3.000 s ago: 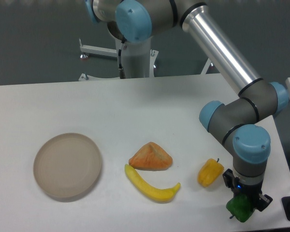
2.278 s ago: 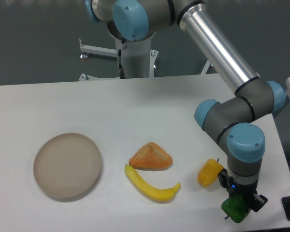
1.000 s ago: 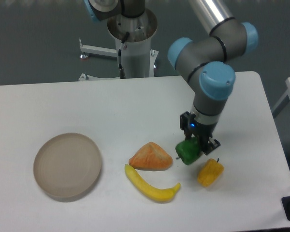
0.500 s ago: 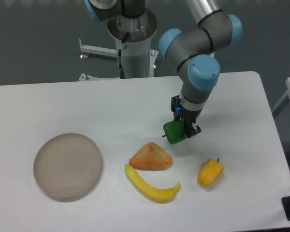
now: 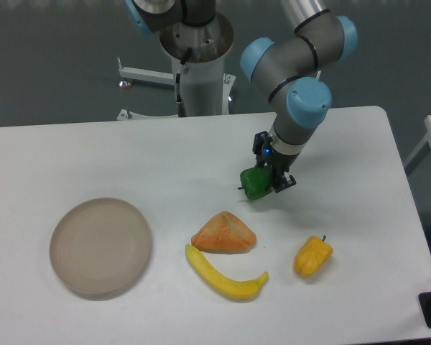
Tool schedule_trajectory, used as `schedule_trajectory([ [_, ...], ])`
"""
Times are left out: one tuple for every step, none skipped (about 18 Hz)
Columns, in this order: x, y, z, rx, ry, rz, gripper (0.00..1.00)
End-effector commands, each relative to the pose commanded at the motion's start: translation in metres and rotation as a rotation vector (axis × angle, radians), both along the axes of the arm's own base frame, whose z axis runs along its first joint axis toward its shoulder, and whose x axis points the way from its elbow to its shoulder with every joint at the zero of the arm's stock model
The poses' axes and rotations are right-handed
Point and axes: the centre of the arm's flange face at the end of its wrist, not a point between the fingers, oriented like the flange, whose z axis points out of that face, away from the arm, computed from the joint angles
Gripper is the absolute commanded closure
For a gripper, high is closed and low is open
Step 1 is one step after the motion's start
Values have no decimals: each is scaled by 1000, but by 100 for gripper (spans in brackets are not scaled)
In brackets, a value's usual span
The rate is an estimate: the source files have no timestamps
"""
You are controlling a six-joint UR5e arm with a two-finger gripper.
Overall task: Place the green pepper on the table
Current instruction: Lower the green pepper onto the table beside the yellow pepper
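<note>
My hand (image 5: pixel 271 177) has carried the green pepper (image 5: pixel 256 183) from the near right edge to mid-surface (image 5: pixel 129 158). It still pinches it, so I judge lowering and release remain.

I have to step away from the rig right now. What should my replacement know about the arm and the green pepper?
Gripper: shut on the small glossy dark-green bell pepper, carried near the middle of the white table top, above the orange wedge.
Done: the pepper is picked up and in the gripper.
Left: lower it onto a bare part of the table, open, withdraw. The pepper does not look set down yet.
</note>
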Motion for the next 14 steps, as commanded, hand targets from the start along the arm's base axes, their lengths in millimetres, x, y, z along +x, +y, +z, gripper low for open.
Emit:
schedule_trajectory([
  [-1,-1,3,5,3,-3,61],
  [-3,-4,2,6,0,-4,61],
  [-4,-8,-1,5,-5,-5,61],
  [-3,-9,-1,7,-8,-5,61],
  [-3,-9,-1,14,-14,-2,61],
  [-5,-11,-1,23,-23,7,61],
  [-7,-13,-3,30,-34,14,61],
  [-7,-13,-3,37,-39,17,61],
  [-6,-13,-3,36,-40,15,61],
  [-6,-13,-3,36,-40,15,61],
  [-5,-14,-5,33,-44,15,61],
  [-5,-15,-6,32,-44,14,61],
  [-5,-15,-6,32,-44,12,61],
  [-5,-15,-6,32,-44,14,60],
])
